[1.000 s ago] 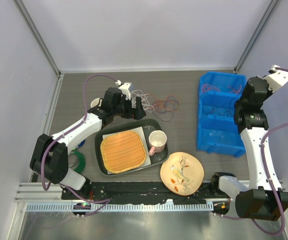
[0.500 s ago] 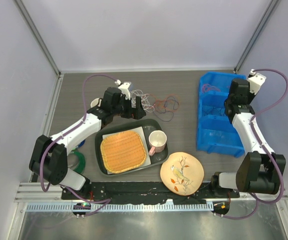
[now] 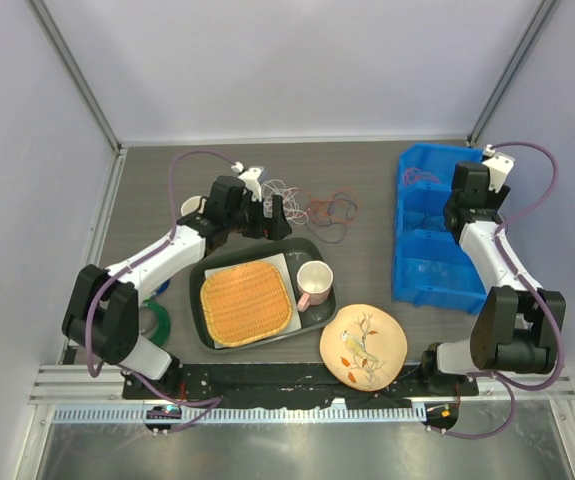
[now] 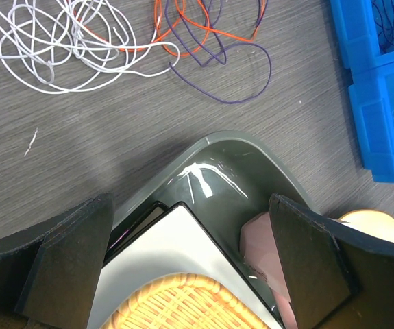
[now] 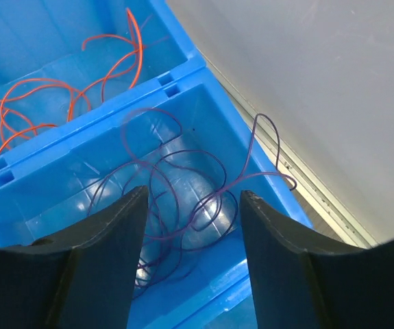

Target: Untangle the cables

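- While spread, the right gripper (image 5: 193,199) is held over a blue bin (image 5: 183,68) compartment containing one purple cable (image 5: 176,171); one orange cable (image 5: 39,103) lies beyond.
- Ahead of the spread left gripper (image 4: 190,205), tangled cables (image 4: 80,41) are seen; below it, one tray (image 4: 217,157) holding one mug (image 4: 262,247).

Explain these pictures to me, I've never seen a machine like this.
Two robot arms are bolted to a table's near edge, each ending in a two-finger claw. One picture looks down from above; the other two come from cameras on the wrists. The left claw hangs open over the corner of a dark tray, near loose cables in white, orange and purple. The tray holds a woven mat and a pink mug; a plate lies beside it. The right claw is open above a blue bin, where a purple wire and an orange wire lie in separate compartments. Neither claw holds anything.
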Controlling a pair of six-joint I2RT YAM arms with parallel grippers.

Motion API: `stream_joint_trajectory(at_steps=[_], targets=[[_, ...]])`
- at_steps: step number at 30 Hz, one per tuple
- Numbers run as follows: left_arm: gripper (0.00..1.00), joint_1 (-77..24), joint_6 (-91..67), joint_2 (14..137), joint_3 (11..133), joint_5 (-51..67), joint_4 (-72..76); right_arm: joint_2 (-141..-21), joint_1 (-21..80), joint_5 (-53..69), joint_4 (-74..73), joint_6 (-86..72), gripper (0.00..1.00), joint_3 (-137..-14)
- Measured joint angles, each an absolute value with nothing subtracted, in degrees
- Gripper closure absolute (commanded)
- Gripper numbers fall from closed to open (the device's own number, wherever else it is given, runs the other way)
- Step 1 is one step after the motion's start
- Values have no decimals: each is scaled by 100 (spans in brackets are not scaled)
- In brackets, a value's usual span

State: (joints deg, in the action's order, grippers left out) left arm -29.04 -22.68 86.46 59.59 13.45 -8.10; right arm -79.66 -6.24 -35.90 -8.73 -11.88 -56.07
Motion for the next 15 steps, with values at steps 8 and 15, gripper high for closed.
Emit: stream_joint_trajectory(at_steps=[8,15], targets=[[0,-2904,-2246,8777,6143,1286,-1050,-7848,-814,-3527,-1168,-1520,16,-5819],[0,-2904,-2239,8761,6287,1166,-1374,-8143,-1225,-3326,-1256,-2239,12,-5863]])
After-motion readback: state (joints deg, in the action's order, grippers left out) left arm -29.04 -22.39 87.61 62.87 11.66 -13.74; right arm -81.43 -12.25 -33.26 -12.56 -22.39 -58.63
